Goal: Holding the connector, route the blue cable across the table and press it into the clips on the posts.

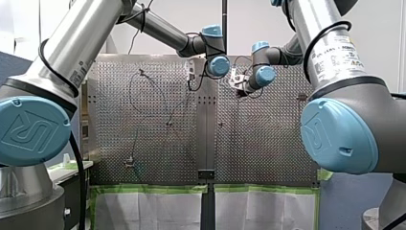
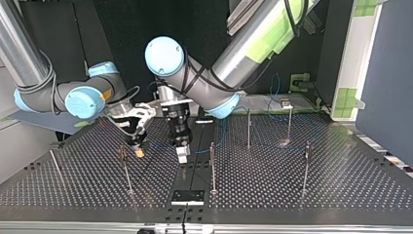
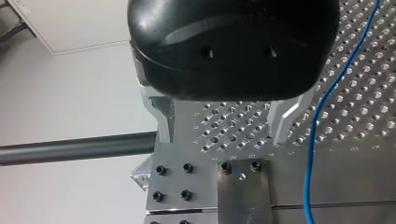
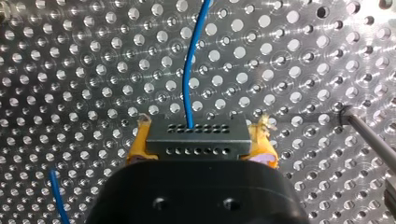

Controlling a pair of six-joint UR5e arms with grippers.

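On the perforated steel table (image 2: 292, 195), my right claw (image 4: 198, 140) clamps its yellow pads (image 4: 140, 140) on the grey connector (image 4: 196, 150), and the blue cable (image 4: 189, 70) runs out of the connector's far face. Near the connector, my left claw (image 3: 224, 123) hangs open, empty.

Two arms (image 2: 243, 58) work over one table (image 2: 341, 195), with two grippers: my left gripper (image 3: 223, 135) and my right gripper (image 4: 201, 142), two fingers each. There is one blue cable (image 4: 189, 70) and one connector (image 4: 196, 133). The top view shows five upright posts (image 2: 213, 168), one thin leaning rod (image 2: 56, 163) at its left, and one black plate (image 2: 187, 196) at the near edge.
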